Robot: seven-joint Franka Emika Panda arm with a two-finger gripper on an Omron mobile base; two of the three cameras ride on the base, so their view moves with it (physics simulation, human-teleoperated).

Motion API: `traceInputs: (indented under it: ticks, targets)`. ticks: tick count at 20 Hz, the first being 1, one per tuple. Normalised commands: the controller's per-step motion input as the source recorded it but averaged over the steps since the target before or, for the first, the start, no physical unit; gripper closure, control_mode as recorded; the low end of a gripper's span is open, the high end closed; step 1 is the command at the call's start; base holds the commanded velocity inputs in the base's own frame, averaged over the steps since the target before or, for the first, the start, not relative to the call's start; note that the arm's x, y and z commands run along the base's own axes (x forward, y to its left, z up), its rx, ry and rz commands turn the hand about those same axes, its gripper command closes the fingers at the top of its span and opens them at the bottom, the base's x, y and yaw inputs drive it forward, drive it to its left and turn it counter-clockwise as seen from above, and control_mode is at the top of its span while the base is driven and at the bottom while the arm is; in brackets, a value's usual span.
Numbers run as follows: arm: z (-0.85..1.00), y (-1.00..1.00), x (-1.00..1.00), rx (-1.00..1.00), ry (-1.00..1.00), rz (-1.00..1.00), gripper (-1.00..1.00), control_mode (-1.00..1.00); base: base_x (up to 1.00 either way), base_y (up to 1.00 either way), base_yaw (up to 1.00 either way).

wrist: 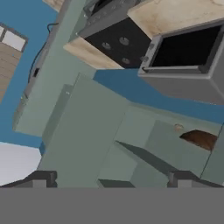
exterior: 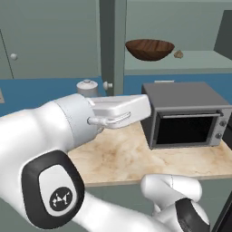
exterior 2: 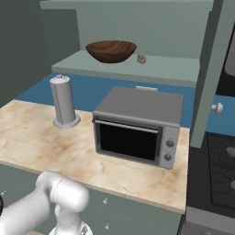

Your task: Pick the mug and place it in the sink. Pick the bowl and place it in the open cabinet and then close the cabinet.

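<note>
The dark brown wooden bowl rests on the lower shelf of the open grey-green cabinet, above the microwave. In the rolled hand view the bowl appears at the lower right, partly cut off by the cabinet's frame. My gripper is open, its fingertips far apart with nothing between them, and it faces the cabinet from a distance. The cabinet door hangs open on the right, with a round knob. The mug and the sink are out of view.
A dark grey microwave stands on the marble counter under the shelf. A grey paper towel holder stands to its left. A small brown item lies beside the bowl. A black stove is at the right.
</note>
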Motion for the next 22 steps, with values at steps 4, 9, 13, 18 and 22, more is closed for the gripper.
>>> traceInputs:
  ticks: [4,9,13,18,22]
  targets:
    - [0.0,0.19,0.7,-0.13,0.11,-0.09,-1.0,-1.0,0.0,0.0,0.0]
    - [0.0,0.0,0.84,-0.1,0.17,-0.03,-1.0,-1.0,0.0,0.0,0.0]
    - [-0.01,0.0,0.74,-0.07,0.16,-0.02,-1.0,-1.0,0.0,0.0,0.0]
    - [-0.09,0.0,0.76,-0.09,0.19,-0.06,-1.0,-1.0,0.0,0.0,0.0]
    - [-0.15,0.05,0.83,-0.09,0.16,-0.09,-1.0,-1.0,0.0,0.0,0.0]
